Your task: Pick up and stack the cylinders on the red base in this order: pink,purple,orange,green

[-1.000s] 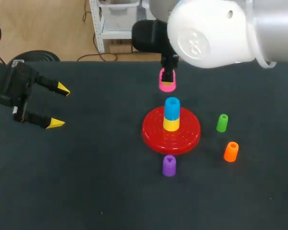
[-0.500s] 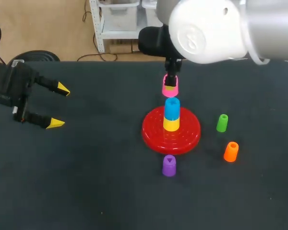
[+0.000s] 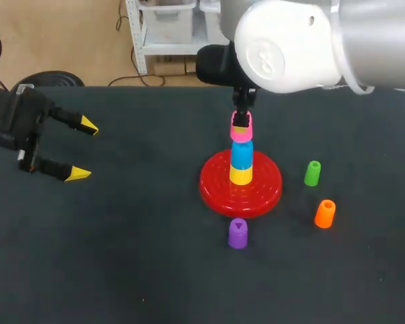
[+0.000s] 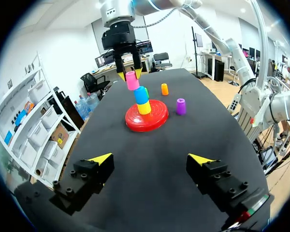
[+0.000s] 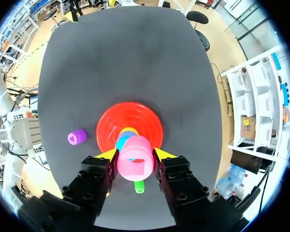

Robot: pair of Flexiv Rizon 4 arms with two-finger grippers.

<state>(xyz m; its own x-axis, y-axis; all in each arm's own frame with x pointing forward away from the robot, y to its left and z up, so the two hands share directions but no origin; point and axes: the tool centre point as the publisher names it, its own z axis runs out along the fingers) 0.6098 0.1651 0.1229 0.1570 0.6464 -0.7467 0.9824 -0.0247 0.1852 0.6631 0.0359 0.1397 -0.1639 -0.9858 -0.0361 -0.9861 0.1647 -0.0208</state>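
Note:
My right gripper [image 3: 241,121] is shut on the pink cylinder [image 3: 241,129], which it holds right on top of the blue cylinder [image 3: 241,154]. Blue stands on a yellow cylinder [image 3: 241,175] at the middle of the red base [image 3: 266,192]. In the right wrist view both fingers press the pink cylinder [image 5: 134,163] from two sides above the base [image 5: 145,116]. The purple cylinder [image 3: 237,233] stands just in front of the base; the green [image 3: 312,173] and orange [image 3: 325,213] ones stand to its right. My left gripper [image 3: 79,150] hangs open at the far left, holding nothing.
The dark table [image 3: 121,256] stretches wide to the left and front of the base. My right arm's big white housing [image 3: 290,44] hangs over the table's far side.
My right gripper lowered the pink cylinder onto the blue cylinder. The left arm has kept still.

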